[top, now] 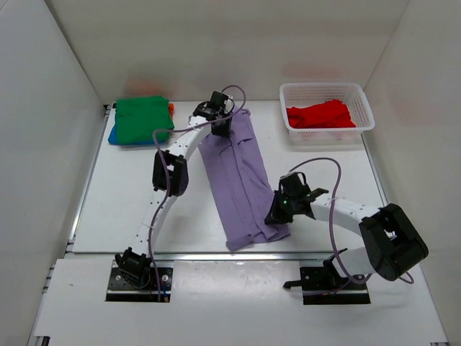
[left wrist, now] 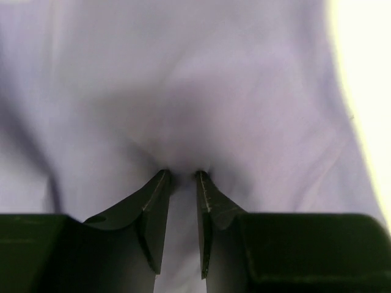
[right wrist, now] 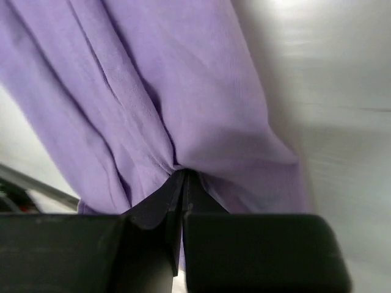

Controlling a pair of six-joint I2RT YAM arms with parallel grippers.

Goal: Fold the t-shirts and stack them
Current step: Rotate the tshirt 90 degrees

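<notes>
A lavender t-shirt [top: 241,173], folded into a long strip, lies slantwise across the table from far centre to the near edge. My left gripper [top: 223,130] is down on its far end. In the left wrist view its fingertips [left wrist: 182,176] stand a narrow gap apart with the lavender cloth [left wrist: 183,91] beneath them, not pinched. My right gripper [top: 277,215] is at the strip's near right corner, with its jaws [right wrist: 185,172] shut tight on a gathered fold of the cloth [right wrist: 183,91]. A green t-shirt [top: 142,119] lies folded at the far left on a blue one [top: 114,135], with a bit of orange [top: 171,108] showing.
A white mesh basket [top: 365,109] at the far right holds a crumpled red t-shirt [top: 320,115]. White walls close in the table on the left, back and right. The table's near edge runs just in front of the strip's near end.
</notes>
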